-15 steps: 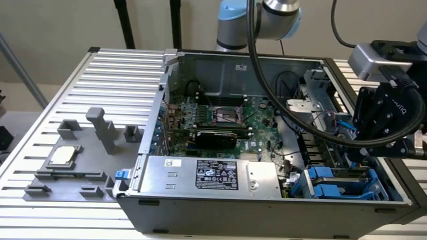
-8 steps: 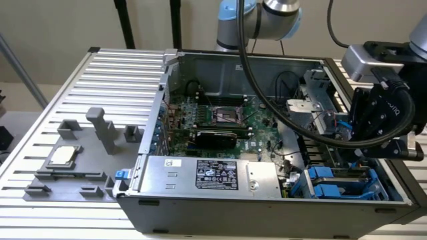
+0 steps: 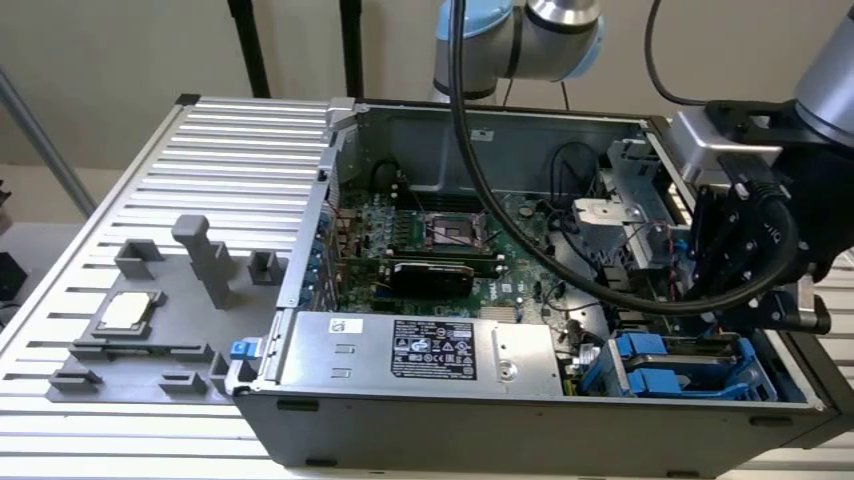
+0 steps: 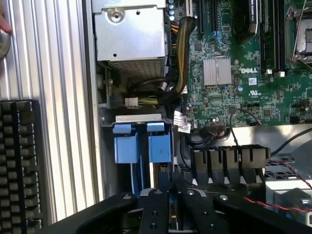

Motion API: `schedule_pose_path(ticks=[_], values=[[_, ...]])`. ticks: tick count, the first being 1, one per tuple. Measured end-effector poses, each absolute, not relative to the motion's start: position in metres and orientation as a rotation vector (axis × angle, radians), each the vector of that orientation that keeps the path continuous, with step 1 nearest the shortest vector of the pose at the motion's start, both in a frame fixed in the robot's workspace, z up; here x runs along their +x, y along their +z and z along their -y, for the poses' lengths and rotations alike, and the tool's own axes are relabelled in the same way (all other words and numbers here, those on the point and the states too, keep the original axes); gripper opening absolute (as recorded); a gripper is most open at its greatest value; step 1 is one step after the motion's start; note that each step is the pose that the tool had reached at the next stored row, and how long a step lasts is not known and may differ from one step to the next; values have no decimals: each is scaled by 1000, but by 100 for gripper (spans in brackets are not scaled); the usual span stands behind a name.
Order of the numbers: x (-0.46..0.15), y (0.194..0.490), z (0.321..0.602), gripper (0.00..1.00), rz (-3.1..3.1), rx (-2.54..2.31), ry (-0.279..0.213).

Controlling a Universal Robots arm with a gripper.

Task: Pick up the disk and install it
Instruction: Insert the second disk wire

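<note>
- Desk (image 3: 200, 130): ribbed, slatted metal surface, pale grey, ridges running across the exterior view.
- Open computer case (image 3: 534, 400) sits directly on it, filling the exterior view's right and centre, side panel off, interior exposed.
- Grey fixture plate (image 3: 147, 350) lies on the desk at the exterior view's left, just beside the case; upright grey blocks rise from it.
- Small square silver chip (image 3: 124, 312) rests in a holder on that plate.
- Wrist view: dark keyboard (image 4: 19, 165) lies on the ribbed surface beside the case.
</note>
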State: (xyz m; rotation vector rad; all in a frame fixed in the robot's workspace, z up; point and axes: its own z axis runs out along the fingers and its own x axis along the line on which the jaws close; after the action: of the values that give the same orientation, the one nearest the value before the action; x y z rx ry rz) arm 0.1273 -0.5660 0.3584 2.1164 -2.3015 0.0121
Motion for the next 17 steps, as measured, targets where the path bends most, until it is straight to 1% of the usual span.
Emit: schedule_pose_path(ticks=[11, 17], values=[[125, 344, 568, 0, 2310, 2142, 47], [124, 342, 568, 0, 2311, 2155, 61]])
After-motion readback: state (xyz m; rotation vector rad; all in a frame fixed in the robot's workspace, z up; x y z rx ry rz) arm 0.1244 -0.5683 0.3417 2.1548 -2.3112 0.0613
